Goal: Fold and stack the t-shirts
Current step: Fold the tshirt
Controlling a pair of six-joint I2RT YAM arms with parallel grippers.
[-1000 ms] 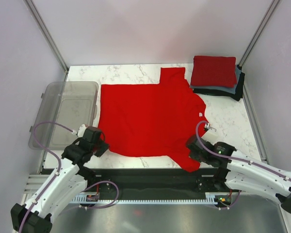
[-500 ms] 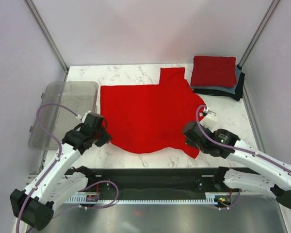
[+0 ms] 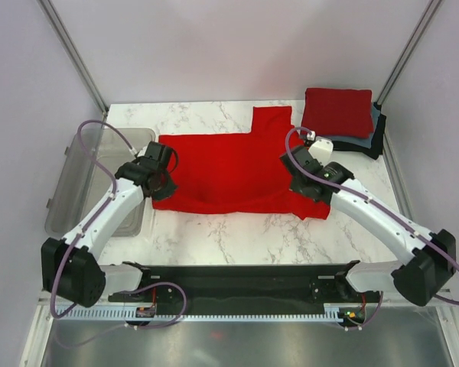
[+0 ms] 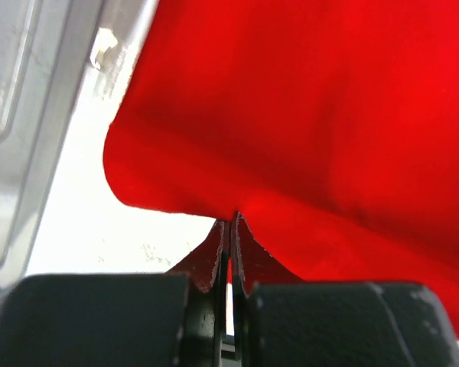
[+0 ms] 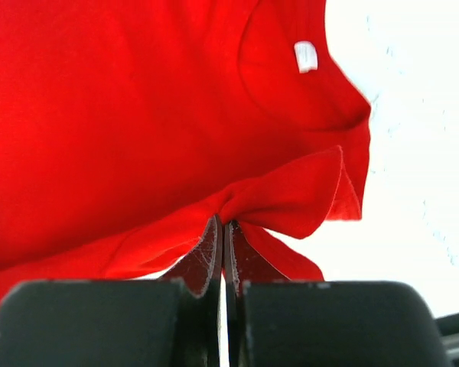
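Red t-shirt point(image 3: 229, 164) laid across marble table point(image 3: 237, 237), its near edge held at both ends. Left gripper point(image 4: 229, 229) pressed together on cloth at shirt's left side, fold of red fabric pinched between fingers. Right gripper point(image 5: 222, 229) likewise clamped on bunched red cloth near sleeve, small white neck label point(image 5: 306, 56) seen beyond. Folded stack at far right corner: red tee point(image 3: 336, 112) on top, grey-blue tee point(image 3: 344, 142) and black tee point(image 3: 376, 138) beneath. Clear grey plastic bin point(image 3: 84, 191) placed at table's left edge.
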